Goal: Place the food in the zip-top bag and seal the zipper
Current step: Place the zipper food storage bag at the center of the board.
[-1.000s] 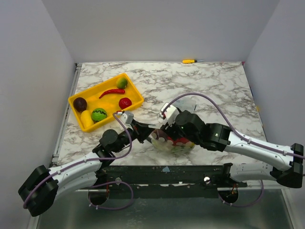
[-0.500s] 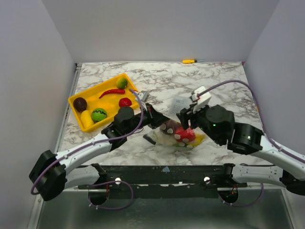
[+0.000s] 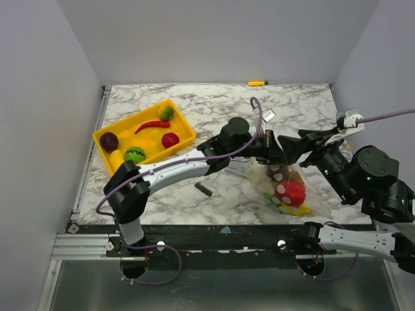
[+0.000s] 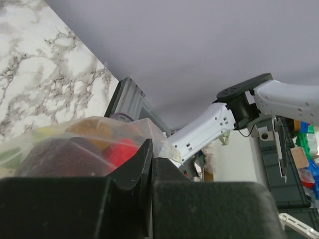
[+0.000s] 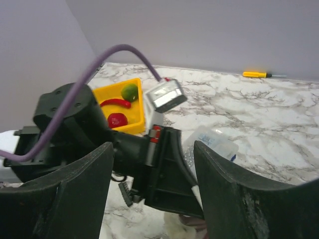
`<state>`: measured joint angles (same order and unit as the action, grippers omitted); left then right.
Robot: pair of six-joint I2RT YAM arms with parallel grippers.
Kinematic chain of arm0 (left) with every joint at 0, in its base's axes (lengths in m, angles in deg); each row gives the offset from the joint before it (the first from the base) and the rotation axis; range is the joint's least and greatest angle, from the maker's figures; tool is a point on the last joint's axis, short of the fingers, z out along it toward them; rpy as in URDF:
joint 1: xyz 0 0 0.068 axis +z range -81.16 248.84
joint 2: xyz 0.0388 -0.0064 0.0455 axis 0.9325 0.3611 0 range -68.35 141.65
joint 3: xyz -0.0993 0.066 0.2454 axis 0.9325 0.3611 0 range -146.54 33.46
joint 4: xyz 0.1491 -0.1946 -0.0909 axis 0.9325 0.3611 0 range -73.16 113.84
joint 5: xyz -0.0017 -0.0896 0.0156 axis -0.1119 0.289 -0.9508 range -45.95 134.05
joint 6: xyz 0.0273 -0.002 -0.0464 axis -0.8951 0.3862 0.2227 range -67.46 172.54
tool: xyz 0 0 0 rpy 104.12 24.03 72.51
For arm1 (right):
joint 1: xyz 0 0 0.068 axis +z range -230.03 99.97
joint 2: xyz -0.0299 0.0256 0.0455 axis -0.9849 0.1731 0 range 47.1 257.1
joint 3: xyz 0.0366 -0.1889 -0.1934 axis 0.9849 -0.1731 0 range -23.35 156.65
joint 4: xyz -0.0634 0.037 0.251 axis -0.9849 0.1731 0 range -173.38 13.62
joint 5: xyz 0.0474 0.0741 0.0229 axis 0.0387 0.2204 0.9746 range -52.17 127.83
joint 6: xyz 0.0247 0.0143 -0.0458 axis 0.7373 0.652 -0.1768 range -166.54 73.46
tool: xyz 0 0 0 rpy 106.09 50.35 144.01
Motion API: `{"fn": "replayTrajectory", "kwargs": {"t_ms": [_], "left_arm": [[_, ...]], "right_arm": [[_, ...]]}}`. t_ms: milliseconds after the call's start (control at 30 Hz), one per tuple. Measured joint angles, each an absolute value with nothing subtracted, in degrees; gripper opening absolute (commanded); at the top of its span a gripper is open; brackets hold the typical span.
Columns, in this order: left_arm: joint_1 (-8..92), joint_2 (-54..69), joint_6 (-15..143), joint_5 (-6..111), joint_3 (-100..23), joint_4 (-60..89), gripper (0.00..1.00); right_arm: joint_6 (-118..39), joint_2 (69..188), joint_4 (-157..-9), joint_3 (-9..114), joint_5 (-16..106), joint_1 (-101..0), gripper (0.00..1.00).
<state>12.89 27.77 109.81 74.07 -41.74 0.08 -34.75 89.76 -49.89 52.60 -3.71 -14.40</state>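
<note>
My left gripper (image 3: 283,150) reaches far right and is shut on the rim of the zip-top bag (image 3: 285,188), which hangs below it with its bottom clear of the table. In the bag are a red white-spotted piece (image 3: 290,192), a yellow piece (image 3: 295,208), a dark purple piece and a white one. In the left wrist view the jaws (image 4: 151,152) pinch the zipper edge (image 4: 167,154), with the filled bag (image 4: 84,149) behind. My right gripper (image 3: 303,148) is open and empty, facing the left gripper (image 5: 179,169) from close by; its fingers (image 5: 79,194) stand wide apart.
A yellow tray (image 3: 183,122) at the back left holds a red chili (image 3: 152,125), a lime, a red piece, a green piece, a dark purple piece and a yellow one. A small black part (image 3: 203,188) lies on the marble. A clear container (image 5: 212,142) sits behind the bag. A yellow screwdriver (image 3: 257,83) lies at the far edge.
My left arm has swung right and carried the bag from the near middle to the right side. My right gripper has let go and pulled back to the right, now open.
</note>
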Motion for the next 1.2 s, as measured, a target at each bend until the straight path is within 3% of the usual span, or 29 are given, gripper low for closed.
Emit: {"fn": "replayTrajectory", "kwargs": {"t_ms": [267, 633, 733, 800, 833, 1000, 1200], "left_arm": [[11.01, 50.35, 112.55, 71.23, -64.06, 2.14, 0.00], [11.47, 68.77, 114.34, 64.19, -86.68, 4.54, 0.02], [11.80, 72.36, 115.04, 62.14, -91.29, 6.11, 0.18], [12.13, 74.41, 115.37, 60.96, -94.09, 7.08, 0.43], [12.19, 75.13, 115.39, 60.43, -95.44, 7.78, 0.49], [12.83, 74.94, 114.18, 58.75, -96.21, 9.33, 0.64], [13.26, 68.25, 111.06, 58.60, -85.04, 9.74, 0.68]], "right_arm": [[-33.02, 90.06, -45.62, 52.62, -4.89, -14.40, 0.68], [-31.43, 89.08, -43.31, 52.62, -6.64, -14.40, 0.69], [-31.28, 89.08, -43.28, 52.62, -7.27, -14.40, 0.69], [-31.12, 89.08, -43.28, 52.62, -7.80, -14.40, 0.69], [-31.10, 89.08, -43.28, 52.60, -7.97, -14.40, 0.69], [-31.10, 88.77, -43.31, 52.42, -8.63, -14.40, 0.69], [-30.93, 87.40, -43.42, 51.02, -9.37, -14.40, 0.70]]}}
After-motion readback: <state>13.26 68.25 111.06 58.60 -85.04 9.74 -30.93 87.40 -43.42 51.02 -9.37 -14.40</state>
